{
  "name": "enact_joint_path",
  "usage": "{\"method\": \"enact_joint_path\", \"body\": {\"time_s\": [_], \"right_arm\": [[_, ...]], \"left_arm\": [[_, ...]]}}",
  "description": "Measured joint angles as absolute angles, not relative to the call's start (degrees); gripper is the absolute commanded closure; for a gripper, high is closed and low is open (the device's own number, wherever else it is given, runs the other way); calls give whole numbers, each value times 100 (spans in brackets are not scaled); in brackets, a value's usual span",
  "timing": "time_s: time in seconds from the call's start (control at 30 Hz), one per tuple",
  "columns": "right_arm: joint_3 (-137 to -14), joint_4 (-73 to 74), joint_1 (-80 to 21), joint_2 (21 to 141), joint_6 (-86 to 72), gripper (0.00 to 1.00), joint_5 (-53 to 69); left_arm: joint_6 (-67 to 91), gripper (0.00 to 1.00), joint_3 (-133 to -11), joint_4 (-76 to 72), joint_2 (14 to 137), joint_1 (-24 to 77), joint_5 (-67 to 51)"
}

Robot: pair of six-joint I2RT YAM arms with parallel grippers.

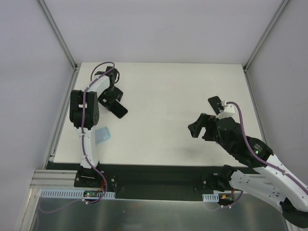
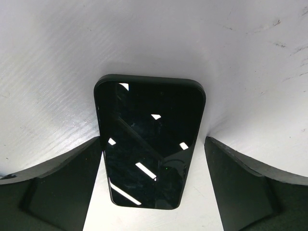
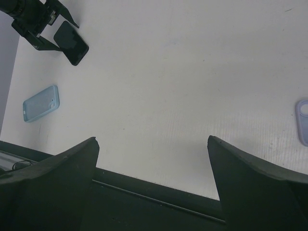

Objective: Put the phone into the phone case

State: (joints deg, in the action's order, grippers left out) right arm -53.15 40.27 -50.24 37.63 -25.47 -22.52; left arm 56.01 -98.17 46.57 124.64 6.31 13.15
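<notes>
Left gripper [image 2: 153, 142] fingers nearest, spread wide, straddling the phone [image 2: 149, 120]; nothing pinched yet. Phone lies flat, screen up, on the white table [image 1: 168, 96], far-left area. Left finger looks about at the phone's edge, right finger has a gap. Blue phone case [image 1: 102, 135] lies flat nearer the left arm's base, apart from the phone. Right gripper [image 3: 153, 144] spread, empty, hovering mid-right. Lilac case-like item [image 3: 302, 120] at the right, partly cut off.

Risks: uneven finger contact could spin or shove the phone. The thin, glossy body could slip out and skid.
</notes>
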Motion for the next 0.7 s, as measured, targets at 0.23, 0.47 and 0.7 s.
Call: {"method": "enact_joint_path", "body": {"time_s": [0.23,0.47,0.7], "right_arm": [[-4825,3750,-5024,3986,-2255,1,-2469],[-4831,2978,-4974,4877,-1970,3,-2449],[-4689,1459,-4289,5902,-1881,10,-1131]], "left_arm": [[5476,38,-9725,4523,12451,626,985],[5089,46,-9177,4099,12101,617,580],[4665,49,-8503,3719,11657,823,86]]}}
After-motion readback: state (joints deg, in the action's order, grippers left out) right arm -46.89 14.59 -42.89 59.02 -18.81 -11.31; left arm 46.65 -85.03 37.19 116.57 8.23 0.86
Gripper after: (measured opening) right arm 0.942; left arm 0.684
